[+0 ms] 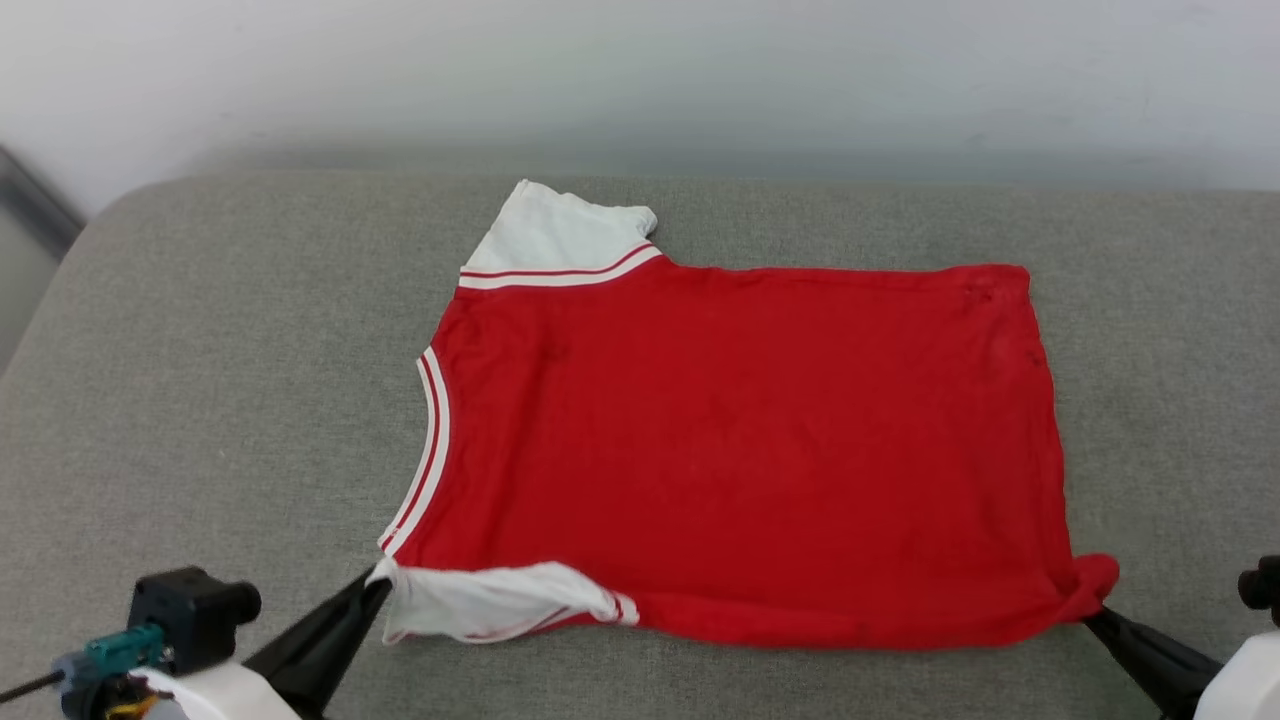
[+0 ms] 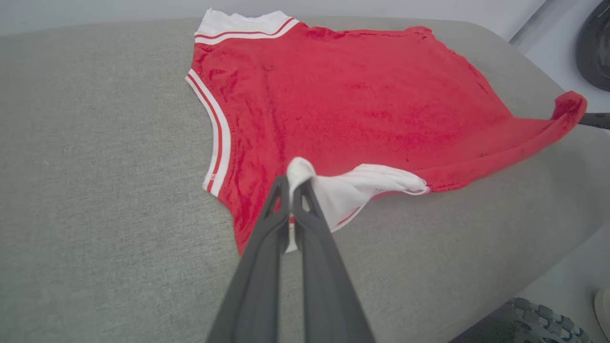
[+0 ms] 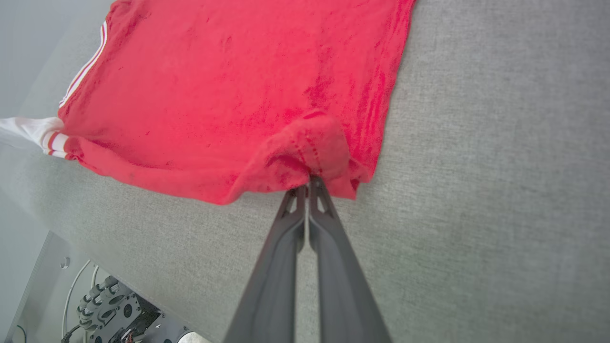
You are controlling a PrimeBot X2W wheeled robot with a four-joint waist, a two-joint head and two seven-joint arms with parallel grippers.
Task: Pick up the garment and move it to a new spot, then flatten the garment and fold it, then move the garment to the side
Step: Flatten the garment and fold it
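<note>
1 garment (image 1: 740, 450), 2 sleeves (image 1: 560, 235), L gripper (image 1: 380, 582) grips 1, R gripper (image 1: 1092, 612) grips hem (image 1: 1085, 583)

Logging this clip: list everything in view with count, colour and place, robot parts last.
jersey T-shirt: one, red with white sleeves and red-and-white striped trim, spread out mid-surface, no lettering showing
padded surface: one, grey fabric, under the shirt
wall: one, pale, behind the surface
left gripper: one, dark fingers, lower left, shut on the near white sleeve
right gripper: one, dark fingers, lower right, shut on the near hem corner
</note>
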